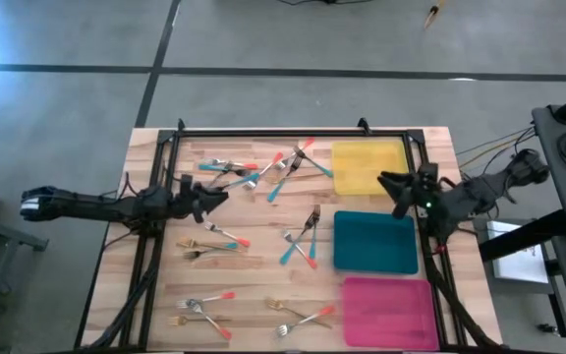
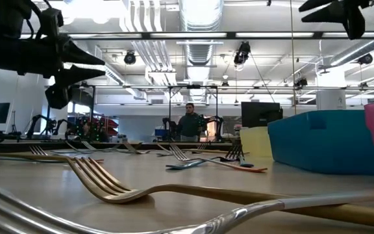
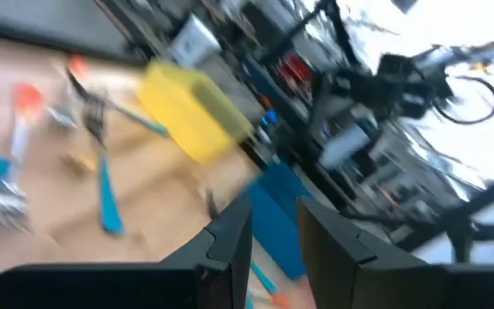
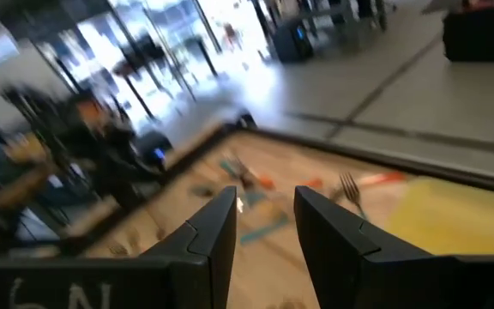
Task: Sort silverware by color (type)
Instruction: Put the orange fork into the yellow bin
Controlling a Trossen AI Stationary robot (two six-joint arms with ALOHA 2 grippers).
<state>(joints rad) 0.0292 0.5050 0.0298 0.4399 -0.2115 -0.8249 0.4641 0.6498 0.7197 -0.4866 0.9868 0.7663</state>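
Claws: your left claw [image 1: 216, 194] hangs above the bench's [image 1: 263, 295] left half, fingers parted with a narrow gap and nothing between them; your right claw [image 1: 393, 187] hovers over the gap between the yellow tray [image 1: 368, 167] and the teal tray [image 1: 375, 242], likewise parted and empty.
Forks: the silverware [image 1: 254, 246] lies scattered flat over the bench, none of it in a tray yet; the pink tray [image 1: 385, 311] is bare too.
Nearest pick: a knot of red and teal forks [image 1: 236, 175] lies just beyond your left claw, toward the far edge, their handles running mostly across the bench.
Other arm: the crossed forks [image 1: 303, 238] sit left of the teal tray, between the two claws but nearer the right one.
Judgement: sorting looks barely begun; you would likely turn the left claw across a handle before descending.
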